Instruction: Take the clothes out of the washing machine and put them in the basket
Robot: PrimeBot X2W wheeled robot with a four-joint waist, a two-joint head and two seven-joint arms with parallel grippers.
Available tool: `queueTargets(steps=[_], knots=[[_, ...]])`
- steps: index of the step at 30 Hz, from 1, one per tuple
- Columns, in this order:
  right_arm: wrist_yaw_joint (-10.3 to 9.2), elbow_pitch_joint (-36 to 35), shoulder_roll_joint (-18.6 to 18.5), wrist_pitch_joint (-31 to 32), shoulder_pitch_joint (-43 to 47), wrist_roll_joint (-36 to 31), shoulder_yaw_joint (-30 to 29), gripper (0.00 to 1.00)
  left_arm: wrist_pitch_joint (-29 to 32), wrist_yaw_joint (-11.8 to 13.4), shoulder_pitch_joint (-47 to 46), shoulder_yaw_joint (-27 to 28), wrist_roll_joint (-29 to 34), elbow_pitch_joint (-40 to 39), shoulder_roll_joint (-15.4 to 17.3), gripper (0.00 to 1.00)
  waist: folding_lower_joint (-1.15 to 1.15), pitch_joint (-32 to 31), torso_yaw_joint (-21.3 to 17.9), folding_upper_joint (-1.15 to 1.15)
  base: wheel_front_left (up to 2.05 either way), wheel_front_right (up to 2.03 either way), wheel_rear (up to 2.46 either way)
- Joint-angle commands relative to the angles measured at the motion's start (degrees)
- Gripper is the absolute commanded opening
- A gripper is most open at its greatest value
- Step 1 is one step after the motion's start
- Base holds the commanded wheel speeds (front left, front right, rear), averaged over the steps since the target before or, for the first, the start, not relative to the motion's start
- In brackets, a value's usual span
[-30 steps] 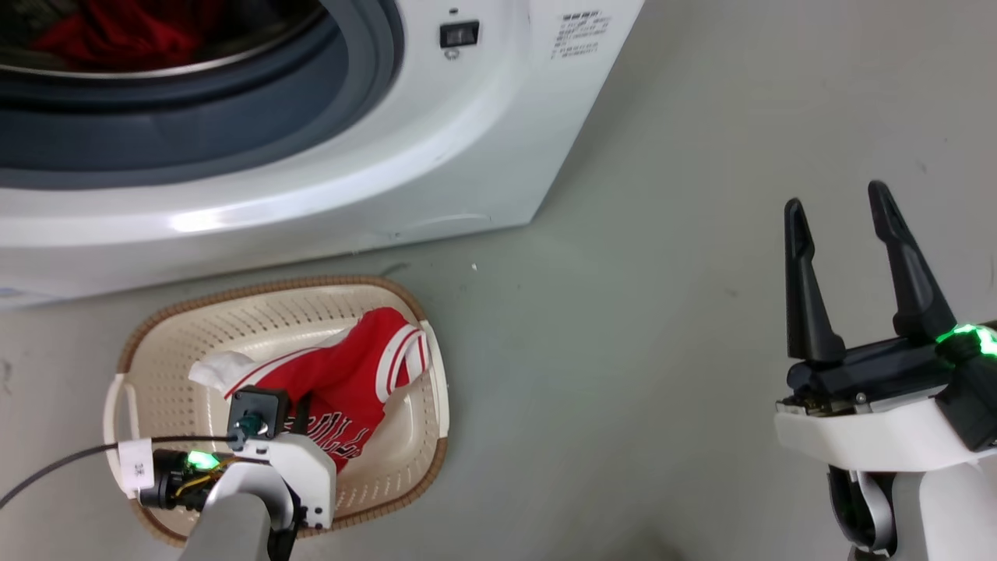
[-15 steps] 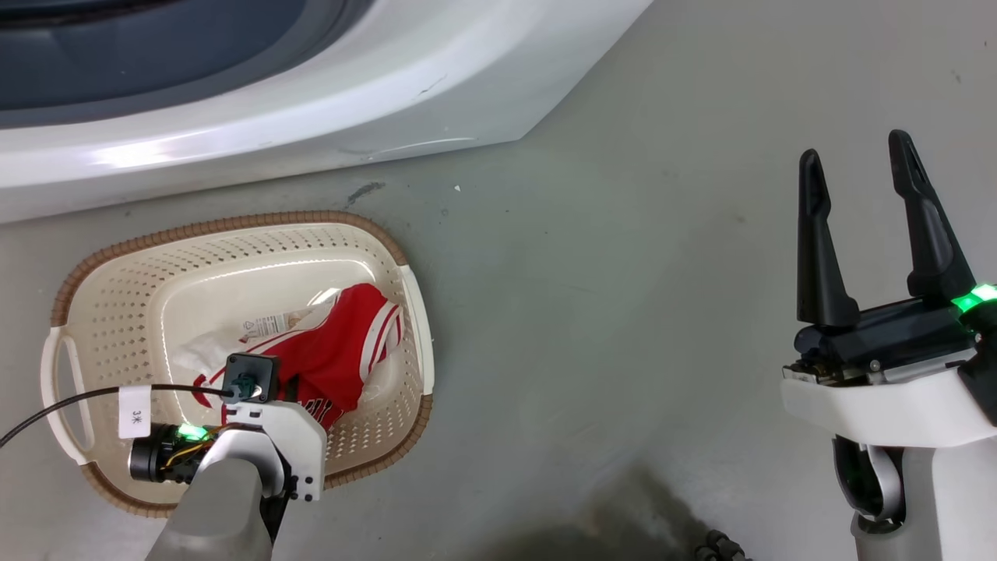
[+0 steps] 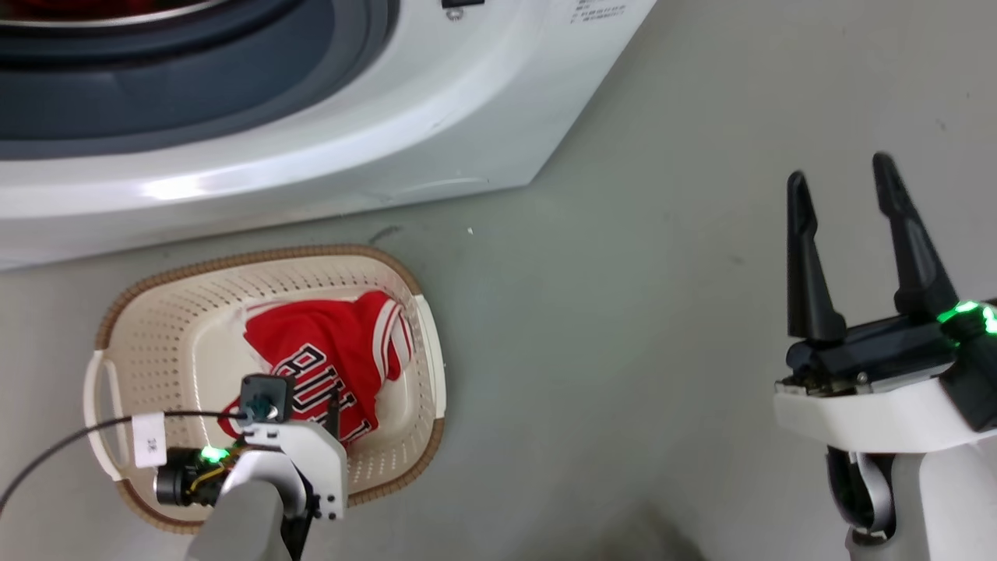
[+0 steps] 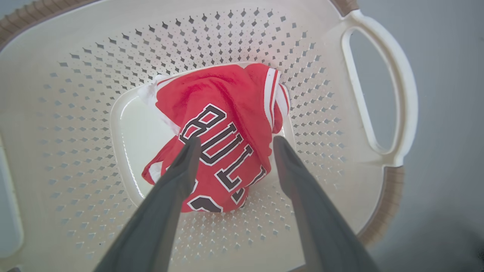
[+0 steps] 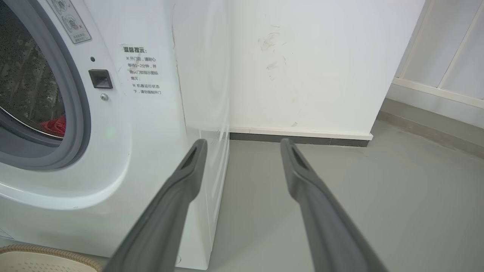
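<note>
Red BULLS jersey (image 4: 223, 113): crumpled in a heap on the bottom of the cream perforated basket (image 3: 257, 255), lettering upward. The basket stands on the grey floor (image 3: 623, 312) just in front of the white washing machine (image 3: 327, 148), in whose steel drum (image 5: 26, 87) more red cloth (image 5: 56, 127) lies. Left gripper (image 4: 236, 141): fingers spread over the jersey, pinching nothing; right gripper (image 3: 839, 171): fingers likewise spread and empty, above bare floor well to the right of the basket.
</note>
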Motion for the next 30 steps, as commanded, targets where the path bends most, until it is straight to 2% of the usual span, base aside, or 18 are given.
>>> queueTargets(steps=[1,9,17,23,30], knots=[[-0.04,0.3,0.0,-0.1,0.9,-0.5,0.0,1.00,-0.1,-0.1,1.4,-0.1,0.1,-0.6,-0.2,1.00,-0.01,-2.6,0.6,0.00,0.00,0.00,0.00],[-0.04,1.9,0.0,-0.1,5.3,-1.5,0.2,1.00,-0.1,0.3,10.0,-0.1,-0.5,-9.0,-1.7,1.00,-0.01,-11.8,2.2,0.00,0.00,0.00,0.00],[-0.04,2.7,0.0,-0.1,9.4,-2.2,0.1,1.00,-0.1,1.4,17.9,1.4,-0.4,-22.3,-2.1,1.00,-0.01,-19.1,3.5,0.00,0.00,0.00,0.00],[-0.04,2.7,0.0,-0.1,11.2,-2.3,0.5,1.00,-0.1,2.4,20.3,3.1,0.0,-31.3,-2.3,1.00,-0.01,-21.5,3.7,0.00,0.00,0.00,0.00],[-0.04,2.4,0.0,-0.1,11.5,-2.3,1.0,1.00,-0.1,2.7,19.0,5.6,0.4,-39.8,-2.1,1.00,-0.01,-22.3,2.7,0.00,0.00,0.00,0.00]])
